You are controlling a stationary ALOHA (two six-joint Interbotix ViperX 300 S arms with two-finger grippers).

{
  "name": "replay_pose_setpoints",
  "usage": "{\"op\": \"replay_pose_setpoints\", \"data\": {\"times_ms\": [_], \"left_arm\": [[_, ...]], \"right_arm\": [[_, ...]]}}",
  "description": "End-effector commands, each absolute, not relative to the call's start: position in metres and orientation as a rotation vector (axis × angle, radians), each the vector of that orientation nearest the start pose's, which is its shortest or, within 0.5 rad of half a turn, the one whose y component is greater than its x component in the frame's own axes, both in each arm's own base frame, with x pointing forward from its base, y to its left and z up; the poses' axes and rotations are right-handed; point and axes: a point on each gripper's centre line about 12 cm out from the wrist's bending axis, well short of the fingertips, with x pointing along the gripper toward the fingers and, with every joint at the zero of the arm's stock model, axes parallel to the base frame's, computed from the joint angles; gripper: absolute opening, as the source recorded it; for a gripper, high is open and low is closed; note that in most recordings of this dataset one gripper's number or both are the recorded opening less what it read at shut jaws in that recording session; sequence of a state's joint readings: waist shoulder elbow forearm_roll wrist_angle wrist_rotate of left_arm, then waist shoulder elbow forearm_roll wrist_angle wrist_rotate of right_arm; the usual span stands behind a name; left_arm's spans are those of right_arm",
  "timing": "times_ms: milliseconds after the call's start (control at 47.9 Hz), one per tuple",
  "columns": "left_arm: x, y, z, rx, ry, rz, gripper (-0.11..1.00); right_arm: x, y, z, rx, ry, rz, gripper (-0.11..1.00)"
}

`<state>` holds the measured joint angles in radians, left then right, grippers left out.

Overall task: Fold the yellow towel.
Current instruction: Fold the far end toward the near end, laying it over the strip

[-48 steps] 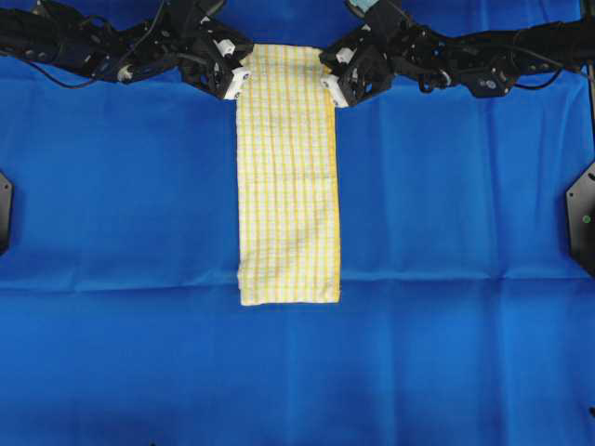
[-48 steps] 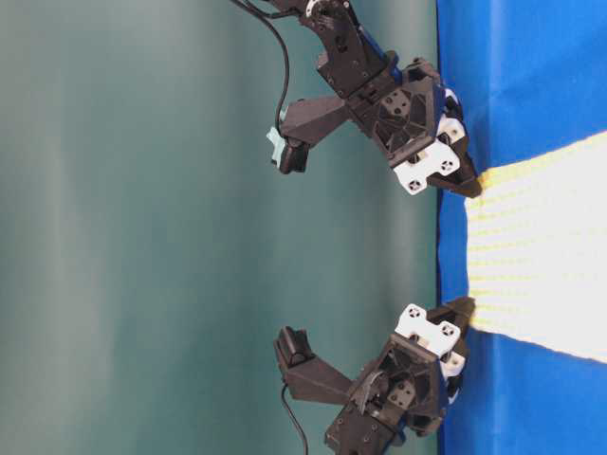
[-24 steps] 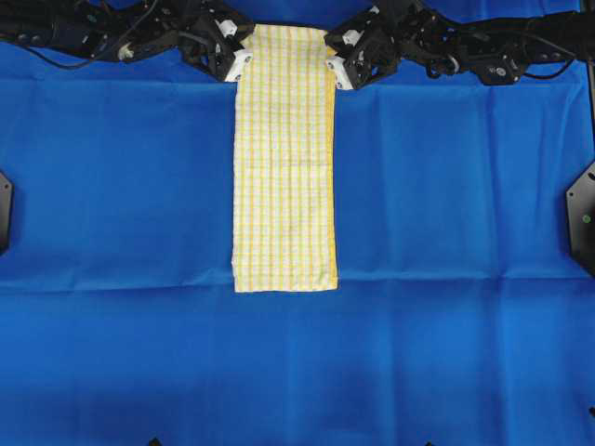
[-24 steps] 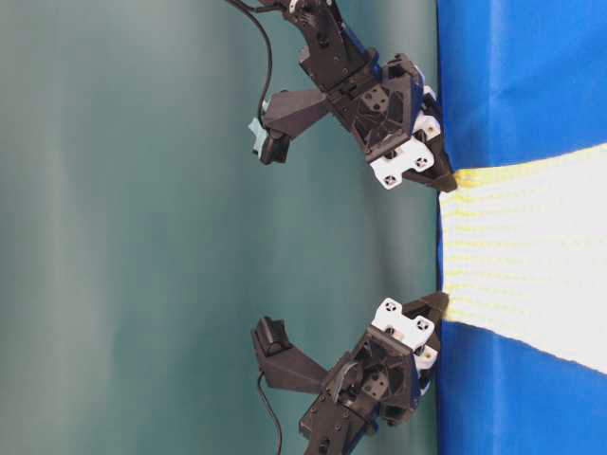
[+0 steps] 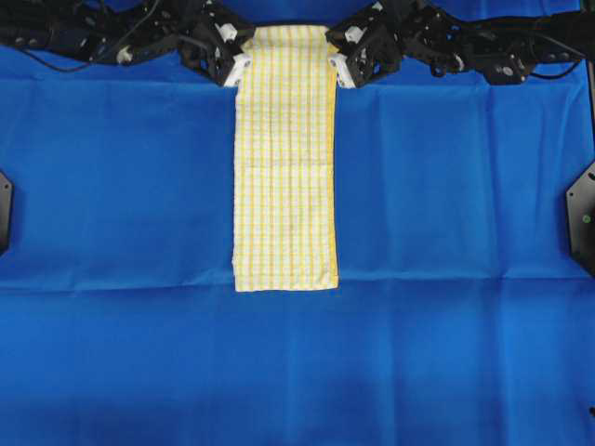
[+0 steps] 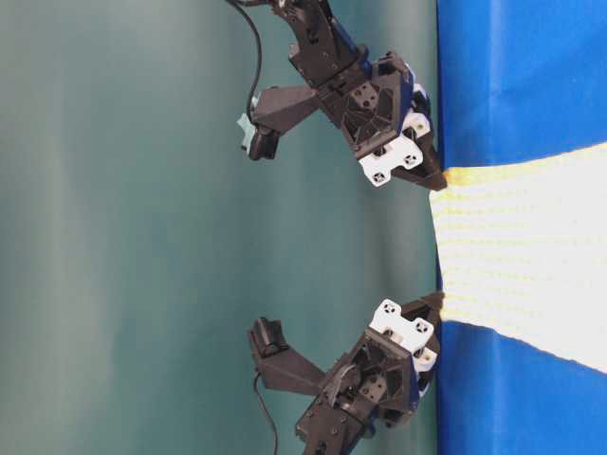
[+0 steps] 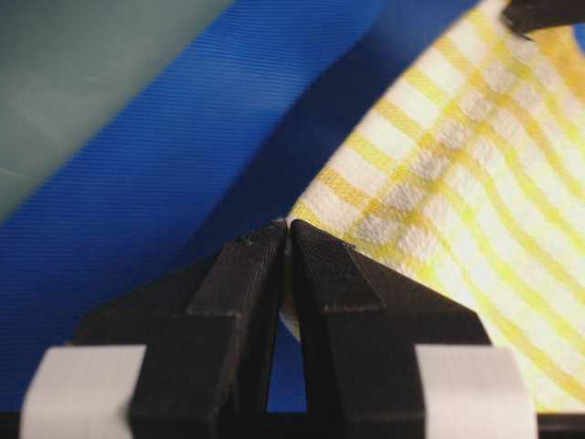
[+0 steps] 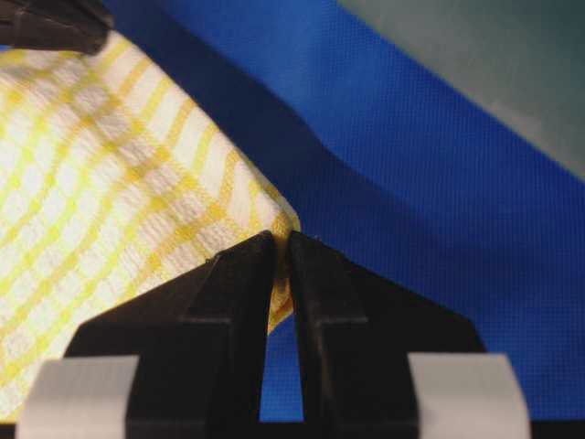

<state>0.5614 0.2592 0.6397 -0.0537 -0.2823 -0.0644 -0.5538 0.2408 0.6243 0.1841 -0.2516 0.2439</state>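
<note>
The yellow towel (image 5: pixel 284 167) lies as a long narrow strip, folded lengthwise, down the middle of the blue cloth. Its near end is flat; its far end is raised between the two grippers. My left gripper (image 5: pixel 240 67) is shut on the far left corner. My right gripper (image 5: pixel 337 67) is shut on the far right corner. In the left wrist view the jaws (image 7: pixel 288 229) pinch the towel's edge (image 7: pixel 457 183). In the right wrist view the jaws (image 8: pixel 281 240) pinch a corner of the towel (image 8: pixel 110 183). The table-level view shows the towel (image 6: pixel 522 256) stretched between the right gripper (image 6: pixel 438 183) and the left gripper (image 6: pixel 438 300).
The blue cloth (image 5: pixel 446 279) covers the whole table. Black fixtures stand at the right edge (image 5: pixel 584 218) and the left edge (image 5: pixel 4 212). A green wall (image 6: pixel 142 227) stands behind the far edge of the table.
Both grippers moved toward the far edge with the towel's corners, and the towel's near end slid the same way. In the last half second little moved.
</note>
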Motion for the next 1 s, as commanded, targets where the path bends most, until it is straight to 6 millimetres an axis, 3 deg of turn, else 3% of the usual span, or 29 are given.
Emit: {"op": "replay_pose_setpoints", "data": {"times_ms": [0, 209, 521, 980], "left_arm": [[0.357, 0.215, 0.117, -0.262, 0.525, 0.572, 0.02], [0.359, 0.181, 0.125, -0.240, 0.530, 0.498, 0.02], [0.346, 0.116, 0.138, -0.272, 0.522, 0.381, 0.02], [0.349, 0.021, 0.138, -0.269, 0.552, 0.145, 0.02]], "right_arm": [[0.358, -0.216, 0.126, 0.538, 0.436, -0.675, 0.06], [0.357, -0.187, 0.133, 0.529, 0.447, -0.618, 0.06], [0.353, -0.133, 0.146, 0.517, 0.456, -0.505, 0.06], [0.349, -0.053, 0.136, 0.523, 0.534, -0.344, 0.06]]}}
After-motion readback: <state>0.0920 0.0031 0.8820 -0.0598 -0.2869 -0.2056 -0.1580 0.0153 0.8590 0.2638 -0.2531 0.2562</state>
